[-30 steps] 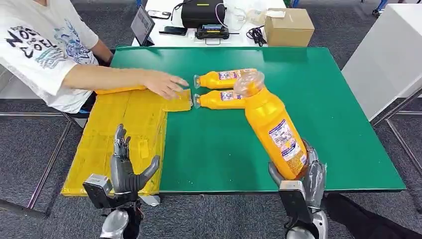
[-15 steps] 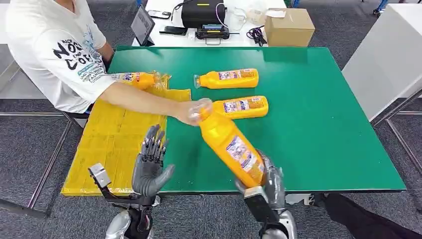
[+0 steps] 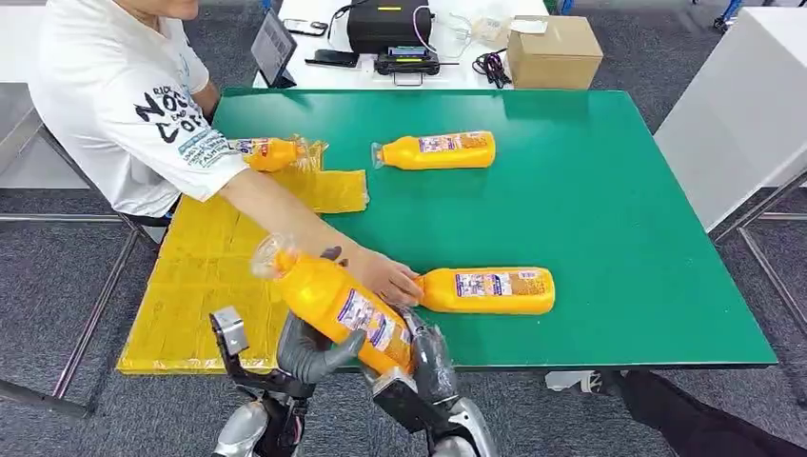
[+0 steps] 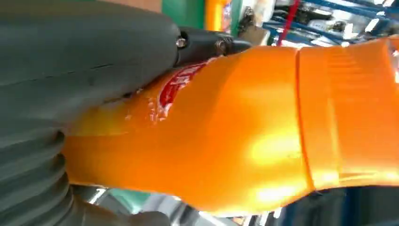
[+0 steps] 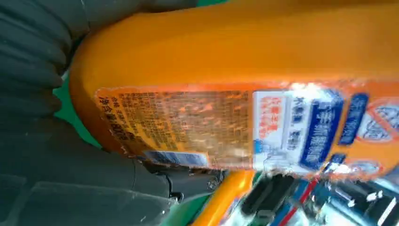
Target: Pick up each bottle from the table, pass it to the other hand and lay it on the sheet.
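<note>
My right hand (image 3: 425,365) grips the base of an orange bottle (image 3: 335,302) that slants up to the left, its clear cap (image 3: 265,255) over the yellow sheet (image 3: 214,276). My left hand (image 3: 312,348) is open against the bottle's middle from below, with a dark fingertip showing over its top. The left wrist view shows that hand (image 4: 70,56) pressed against the orange bottle (image 4: 263,127). In the right wrist view my right hand (image 5: 47,155) cups the labelled bottle (image 5: 235,61). One bottle (image 3: 435,150) lies at the back of the green table (image 3: 619,190), another (image 3: 487,290) near its front.
A person in a white shirt leans in from the left, with a hand (image 3: 383,276) on the cap end of the front bottle. A further bottle (image 3: 271,152) lies at the sheet's far end. A cardboard box (image 3: 552,49) and electronics stand behind the table.
My right hand swung the bottle left and low, and my left hand moved across to meet it, still open. The person dragged a bottle toward the table's front.
</note>
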`<control>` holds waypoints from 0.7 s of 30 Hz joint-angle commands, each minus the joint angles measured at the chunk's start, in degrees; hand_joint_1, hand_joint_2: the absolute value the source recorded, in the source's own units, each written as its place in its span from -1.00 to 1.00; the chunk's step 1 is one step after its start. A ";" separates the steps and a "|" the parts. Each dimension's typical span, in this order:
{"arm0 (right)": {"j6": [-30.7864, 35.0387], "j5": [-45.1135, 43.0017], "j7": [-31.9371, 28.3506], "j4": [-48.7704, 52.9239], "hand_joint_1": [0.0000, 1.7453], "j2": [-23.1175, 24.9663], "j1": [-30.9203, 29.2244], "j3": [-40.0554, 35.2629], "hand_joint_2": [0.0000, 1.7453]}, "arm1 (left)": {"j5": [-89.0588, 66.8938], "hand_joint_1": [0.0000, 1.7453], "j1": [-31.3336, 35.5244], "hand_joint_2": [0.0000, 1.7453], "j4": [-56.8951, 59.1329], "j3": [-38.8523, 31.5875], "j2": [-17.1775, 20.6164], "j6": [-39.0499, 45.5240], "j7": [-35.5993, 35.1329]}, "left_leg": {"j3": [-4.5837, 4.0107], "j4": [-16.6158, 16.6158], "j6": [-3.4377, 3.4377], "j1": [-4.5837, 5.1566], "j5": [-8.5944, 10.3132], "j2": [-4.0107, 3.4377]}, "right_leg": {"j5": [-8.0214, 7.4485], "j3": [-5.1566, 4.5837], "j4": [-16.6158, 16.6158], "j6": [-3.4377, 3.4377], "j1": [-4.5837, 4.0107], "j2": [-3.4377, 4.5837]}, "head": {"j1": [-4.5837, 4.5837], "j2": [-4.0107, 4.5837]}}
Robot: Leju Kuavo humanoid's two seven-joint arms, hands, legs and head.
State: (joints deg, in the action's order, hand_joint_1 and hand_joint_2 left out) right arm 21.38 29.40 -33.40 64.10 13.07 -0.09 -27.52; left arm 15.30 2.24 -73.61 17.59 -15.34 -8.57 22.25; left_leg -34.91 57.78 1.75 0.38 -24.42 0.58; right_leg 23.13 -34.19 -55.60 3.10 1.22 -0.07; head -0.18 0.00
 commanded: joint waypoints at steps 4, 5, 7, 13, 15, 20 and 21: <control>-3.22 -0.47 0.05 -11.79 1.00 0.29 -5.66 -7.29 1.00 | -1.74 -1.00 3.15 1.00 6.80 0.60 1.35 1.10 -0.26 | 0.19 -0.07 -0.08 -0.05 -0.03 -0.07 | 0.02 0.17 0.08 -0.10 -0.06 0.03 | 0.04 0.00; -4.05 -0.52 0.03 -12.71 1.00 0.28 -5.87 -8.11 1.00 | -2.00 -1.00 3.26 1.00 7.06 0.44 1.33 1.13 -0.27 | 0.31 -0.09 -0.12 -0.09 -0.07 -0.06 | 0.06 0.31 0.11 -0.15 -0.10 0.01 | 0.04 0.00; -5.99 -0.75 -0.24 -14.29 1.00 0.24 -6.33 -9.65 1.00 | -2.31 -1.00 3.73 1.00 8.12 -0.25 1.05 1.32 -0.24 | 0.28 -0.08 -0.10 -0.08 -0.06 -0.08 | 0.04 0.26 0.10 -0.13 -0.09 0.05 | 0.04 0.00; -6.38 -0.76 -0.29 -14.68 1.00 0.14 -6.42 -9.98 1.00 | -2.19 -1.00 3.91 1.00 8.29 -0.44 0.89 1.22 -0.15 | 0.20 -0.06 -0.09 -0.07 -0.04 0.02 | 0.05 0.20 0.07 -0.11 -0.08 -0.06 | 0.04 0.00; -8.44 -0.79 0.06 -15.52 1.00 -0.18 -6.94 -10.83 1.00 | -1.04 -1.00 3.85 1.00 8.33 -0.76 0.80 -0.68 0.39 | 0.35 -0.03 -0.15 -0.12 -0.12 0.00 | 0.12 0.37 0.07 -0.19 -0.14 -0.06 | 0.04 0.00; -9.45 -0.47 0.16 -17.35 1.00 0.06 -7.42 -10.50 1.00 | 4.25 1.00 2.94 1.00 5.81 -1.77 0.24 -6.39 1.42 | 0.34 -0.03 -0.15 -0.14 -0.12 -0.03 | 0.11 0.35 0.09 -0.18 -0.15 -0.03 | 0.04 0.00; -9.75 -0.43 0.15 -17.49 1.00 0.11 -7.45 -10.50 1.00 | 5.57 1.00 2.81 1.00 5.38 -1.71 0.38 -7.95 1.23 | 0.20 -0.01 -0.11 -0.10 -0.07 0.03 | 0.08 0.21 0.05 -0.13 -0.11 -0.08 | 0.04 0.00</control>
State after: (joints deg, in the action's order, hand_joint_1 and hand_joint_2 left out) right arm 15.17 27.76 -32.98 53.83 13.77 -6.38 -32.74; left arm 15.41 2.52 -69.05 15.50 -15.17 -9.71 23.28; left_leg -34.91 57.78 1.75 0.38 -24.41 0.55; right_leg 23.13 -34.22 -55.60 3.10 1.22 -0.06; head -0.13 0.00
